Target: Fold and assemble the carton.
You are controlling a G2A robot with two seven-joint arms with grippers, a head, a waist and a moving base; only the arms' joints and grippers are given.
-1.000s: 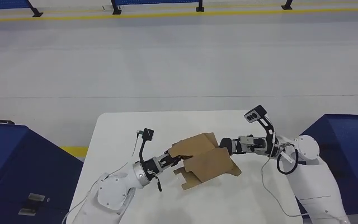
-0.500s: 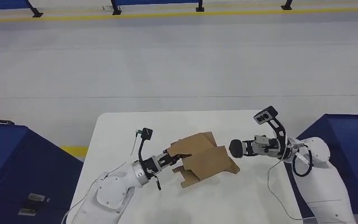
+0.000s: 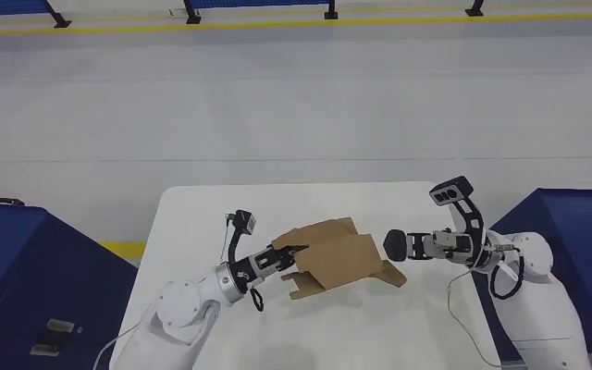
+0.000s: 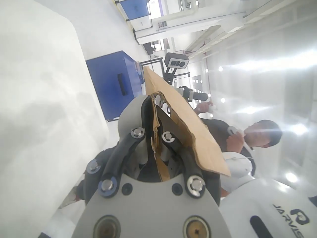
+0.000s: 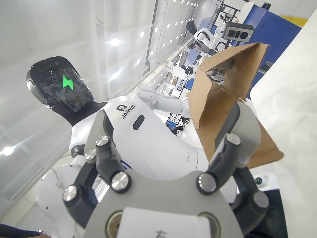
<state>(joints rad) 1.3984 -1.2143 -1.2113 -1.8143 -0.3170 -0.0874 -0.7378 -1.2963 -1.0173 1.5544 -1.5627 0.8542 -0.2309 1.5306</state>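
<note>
**Progress.** Assembly is at an early stage. The brown corrugated-cardboard carton (image 3: 338, 252) sits in the lower centre of the top view, on the white round-cornered table (image 3: 194, 217), between the two arms. Its panels stand partly raised off the surface rather than flat. In the right wrist view they form a skewed, open-ended sleeve that can be seen through. No squared box shape is present. Loose flaps project at the lower-left and right edges of the carton. Judged remaining steps: square the sleeve, fold the end flaps inward, and lock them.

**Tool state.** The left gripper (image 3: 287, 252) is at the carton's left edge. In the left wrist view its fingers (image 4: 131, 117) are pressed together on a ragged cardboard edge, pinching it. The right gripper (image 3: 395, 245) sits just beside the carton's right edge. In the right wrist view its fingers (image 5: 244, 122) are spread wide and hold nothing. One finger overlaps a flap, but whether it touches the flap cannot be told.

**Materials.** The cardboard is matte and tan. The pinched edge is torn, with a rough, uneven margin. The panels are somewhat bowed, with wavy edges in places, and meet at fold lines. Expect the panels to flex a little and to hinge mainly along those lines. The thin edge may crush or tear further under the pinch. The table top is smooth, white and faintly reflective, so the carton is likely to slide on it if pushed from one side only.
</note>
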